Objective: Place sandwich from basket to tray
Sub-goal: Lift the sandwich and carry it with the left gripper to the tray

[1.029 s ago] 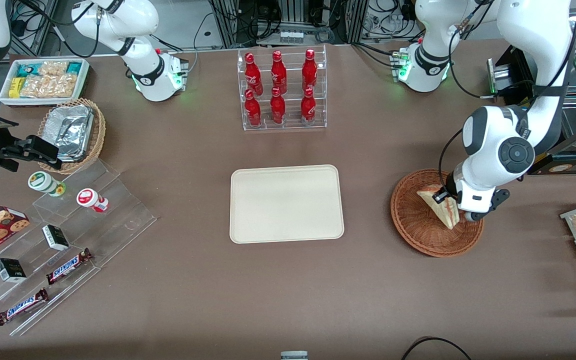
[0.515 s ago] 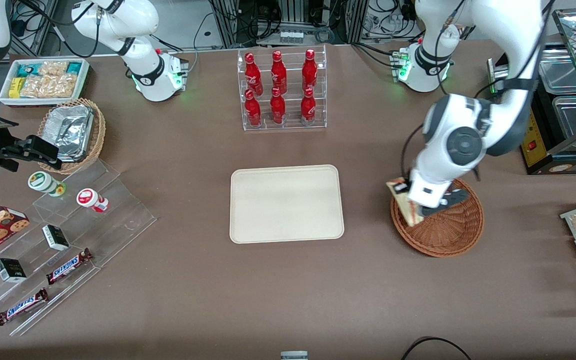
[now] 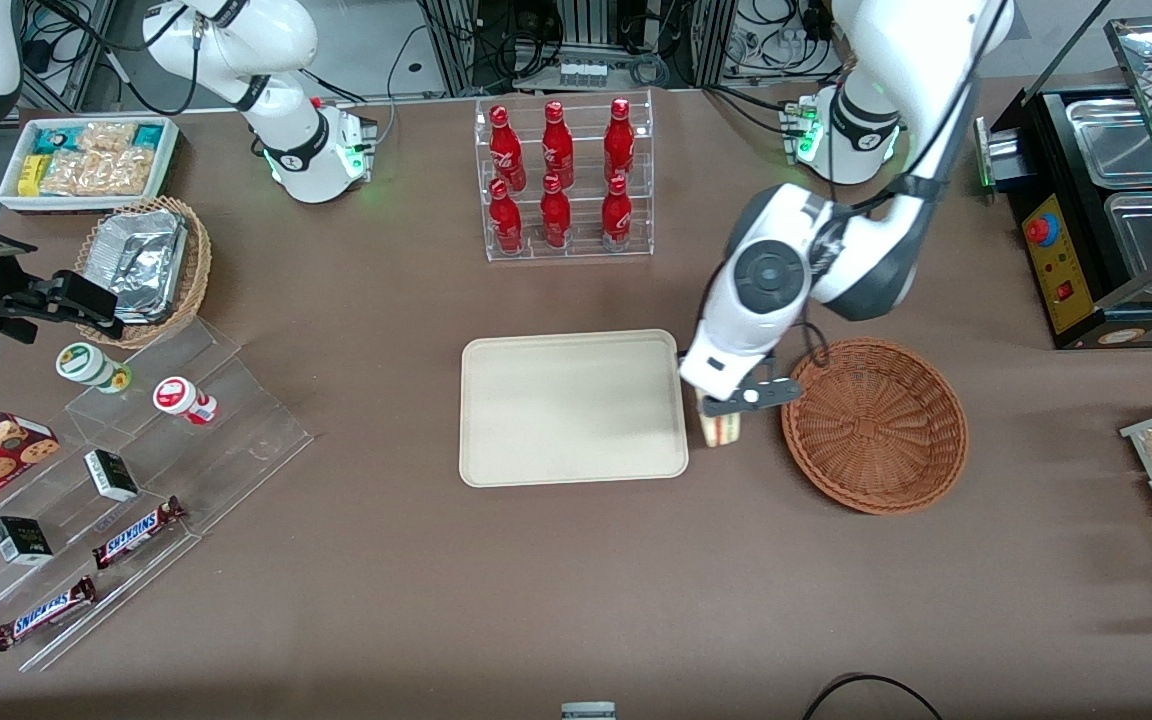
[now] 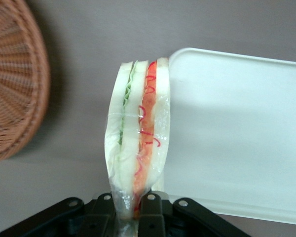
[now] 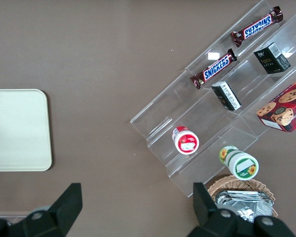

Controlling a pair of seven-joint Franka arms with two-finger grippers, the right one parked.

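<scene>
The pincer (image 4: 130, 205) is clamped on one end of the sandwich (image 4: 138, 143), which hangs over the bare desk (image 3: 576, 580) in the gap between the basket (image 3: 876, 425) and the tray (image 3: 573, 407), just at the tray's edge, at the frame's centre.

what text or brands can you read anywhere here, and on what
"SNICKERS": on both Snickers bars on the clear stepped shelf.
Red bottles, black boxes, cookie box: print unreadable.
Sandwich, clamped in the gripper between basket and tray: no label.
</scene>
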